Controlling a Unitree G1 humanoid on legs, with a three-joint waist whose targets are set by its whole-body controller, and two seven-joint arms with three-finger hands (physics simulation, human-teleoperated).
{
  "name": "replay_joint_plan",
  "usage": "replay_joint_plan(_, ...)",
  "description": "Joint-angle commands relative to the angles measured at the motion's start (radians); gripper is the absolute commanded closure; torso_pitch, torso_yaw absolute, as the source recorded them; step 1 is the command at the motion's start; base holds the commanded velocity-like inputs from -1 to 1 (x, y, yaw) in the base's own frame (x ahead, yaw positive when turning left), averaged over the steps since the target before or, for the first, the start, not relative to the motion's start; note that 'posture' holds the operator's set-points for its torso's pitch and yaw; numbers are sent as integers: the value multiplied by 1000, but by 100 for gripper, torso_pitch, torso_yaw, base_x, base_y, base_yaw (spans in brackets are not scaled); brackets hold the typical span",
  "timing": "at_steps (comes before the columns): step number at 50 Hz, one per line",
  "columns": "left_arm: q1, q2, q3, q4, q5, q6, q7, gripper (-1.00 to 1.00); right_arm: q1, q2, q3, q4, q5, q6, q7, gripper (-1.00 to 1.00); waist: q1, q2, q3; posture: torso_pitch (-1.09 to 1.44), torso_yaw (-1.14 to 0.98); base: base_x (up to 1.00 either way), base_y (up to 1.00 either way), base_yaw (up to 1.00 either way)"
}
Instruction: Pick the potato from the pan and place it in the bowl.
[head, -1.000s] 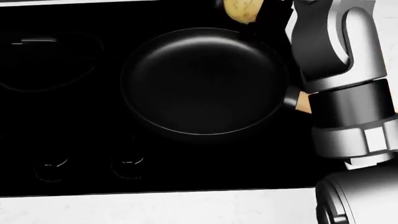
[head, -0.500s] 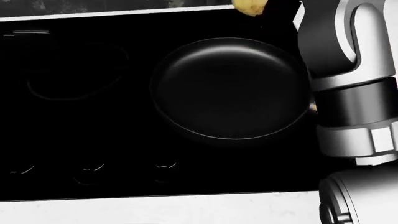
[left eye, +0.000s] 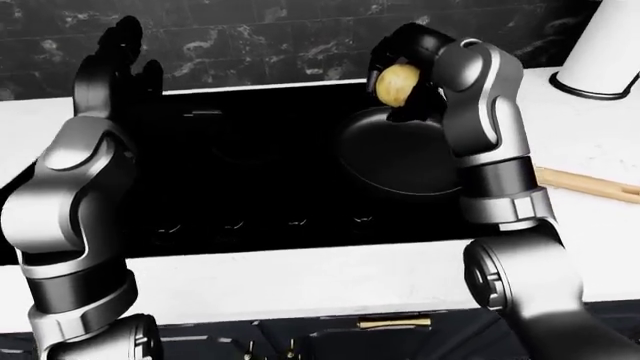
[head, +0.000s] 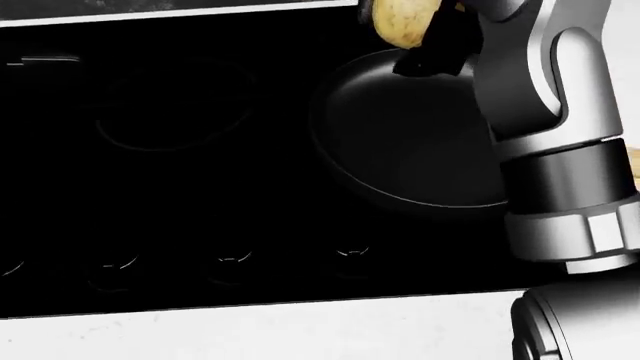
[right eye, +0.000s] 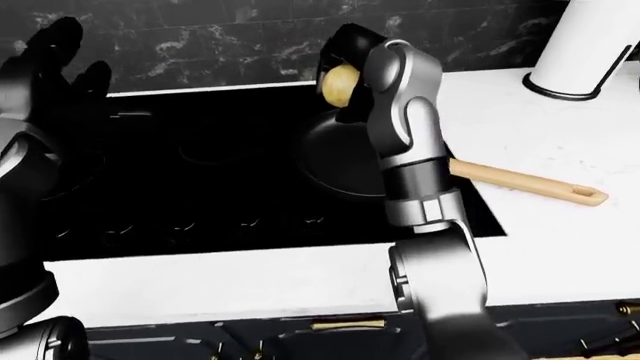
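Left-eye view: potato lifted clear of the pan, bowl not in sight

Nearest me in the left-eye view is the white counter edge (left eye: 300, 281) with dark cabinet fronts and a brass pull below it. My two forearms rise from the bottom corners. Beyond the counter edge lies the black cooktop (left eye: 250, 187), with its row of control marks along the near side.

On the right of the cooktop sits the black frying pan (head: 410, 142), and as far as I can see it is empty. Its wooden handle (right eye: 525, 184) runs out to the right over the white counter.

Above the far rim of the pan, my right hand (left eye: 405, 64) has its dark fingers curled round the potato (left eye: 396, 84), which hangs in the air, apart from the pan. So I judge the pick finished.

My left hand (left eye: 115, 64) is raised at the left, over the far edge of the cooktop, fingers spread and holding nothing.

Farthest off are the dark marbled wall tiles (left eye: 260, 37) and, at top right, a white cylindrical object (right eye: 585, 45) standing on the counter; I cannot tell what it is.

No bowl shows in any view. What remains, as I read it, is finding the bowl, carrying the potato over it and letting go.
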Motion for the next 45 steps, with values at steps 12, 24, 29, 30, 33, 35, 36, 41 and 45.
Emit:
replay_joint_plan(12, -27, 23, 26, -40, 5, -27, 7, -100, -42, 2, 0, -46, 4, -21, -23, 100, -9, 62, -8, 0, 0, 0, 31, 0)
replay_joint_plan(24, -33, 26, 26, -36, 2, -25, 6, -100, -48, -1, -2, -42, 2, -23, -23, 100, -2, -32, -30, 0, 0, 0, 32, 0)
replay_joint_plan(29, -41, 32, 29, -44, -3, -12, 9, -100, -49, 2, -1, -46, 2, -18, -21, 100, 4, 21, -5, 0, 0, 0, 32, 0)
replay_joint_plan(30, -44, 35, 31, -44, -5, -9, 10, -100, -55, 1, -2, -39, 3, -20, -23, 100, 1, 40, -4, 0, 0, 0, 31, 0)
replay_joint_plan(33, -48, 35, 27, -36, -3, -15, 12, -100, -67, -2, -3, -29, 6, -21, -25, 100, -15, 124, -32, 0, 0, 0, 32, 0)
replay_joint_plan(35, -53, 34, 23, -31, -2, -17, 12, -100, -68, -4, -3, -22, 7, -24, -30, 100, -10, 107, -6, 0, 0, 0, 32, 0)
replay_joint_plan(36, -56, 34, 22, -29, -2, -17, 12, -100, -71, -4, -4, -22, 8, -23, -29, 100, -8, 96, -7, 0, 0, 0, 31, 0)
replay_joint_plan(41, -57, 37, 23, -29, -1, -16, 11, -100, -73, -6, -3, -25, 9, -20, -25, 100, -11, 45, -4, 0, 0, 0, 32, 0)
replay_joint_plan(45, -69, 44, 25, -27, -3, -9, 11, -100, -90, -9, -4, -7, 11, -26, -29, 100, -13, 10, -7, 0, 0, 0, 31, 0)
